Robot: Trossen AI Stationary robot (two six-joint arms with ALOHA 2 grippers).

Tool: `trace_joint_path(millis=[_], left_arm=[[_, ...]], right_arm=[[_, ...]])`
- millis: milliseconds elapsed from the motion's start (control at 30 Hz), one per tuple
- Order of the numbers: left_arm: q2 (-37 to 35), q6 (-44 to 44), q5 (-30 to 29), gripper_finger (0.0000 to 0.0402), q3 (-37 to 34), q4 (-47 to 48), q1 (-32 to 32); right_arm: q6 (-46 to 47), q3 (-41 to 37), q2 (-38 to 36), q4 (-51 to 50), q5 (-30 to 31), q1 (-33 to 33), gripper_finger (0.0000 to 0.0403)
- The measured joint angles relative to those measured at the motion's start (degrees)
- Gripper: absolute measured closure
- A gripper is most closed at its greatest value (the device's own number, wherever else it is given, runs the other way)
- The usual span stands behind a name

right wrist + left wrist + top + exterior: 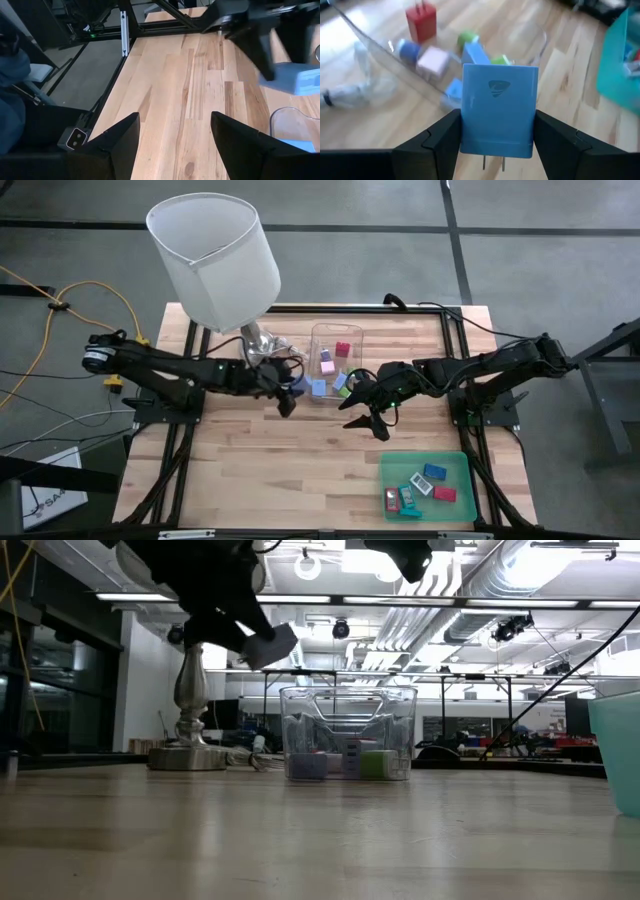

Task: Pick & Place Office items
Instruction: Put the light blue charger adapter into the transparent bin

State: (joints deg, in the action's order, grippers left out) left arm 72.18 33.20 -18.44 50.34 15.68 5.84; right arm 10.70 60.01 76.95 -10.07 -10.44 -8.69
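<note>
My left gripper (287,398) hovers just left of the clear plastic box (335,358) and is shut on a blue block-shaped plug piece (500,100); in the low view the piece (270,645) is well above the table. The box holds several small pieces: red (421,22), pink (433,61), blue, light blue and green. My right gripper (368,418) is open, over bare wood in front of the box; its fingers (120,137) touch nothing. More pieces lie in the flat green tray (458,460) at the near right. My left gripper pinches the blue plug piece by its two narrow side faces (465,120), one finger (442,135) on each side. Its broad face with the embossed logo shows between them, and two metal prongs (492,162) stick out from its end. The piece is lifted clear of the table.
A table lamp with a white shade (215,255) stands on its metal base (190,755) at the far left of the table, close to the left arm. Cables run beside it. Bare wood (270,470) lies toward the near left.
</note>
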Motion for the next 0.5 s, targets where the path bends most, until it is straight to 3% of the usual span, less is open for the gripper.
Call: trace_joint_path(millis=[167,500], left_arm=[[1.2,-3.4,-0.6,0.0191,0.0,-5.7,-2.3],[11.1,-9.6,-2.0,0.0191,1.1,-20.0,-5.0]], right_arm=[[0.0,0.0,0.0,0.0,0.0,0.0,0.0171],[0.0,0.0,0.0,0.9,0.0,0.0,0.0171]])
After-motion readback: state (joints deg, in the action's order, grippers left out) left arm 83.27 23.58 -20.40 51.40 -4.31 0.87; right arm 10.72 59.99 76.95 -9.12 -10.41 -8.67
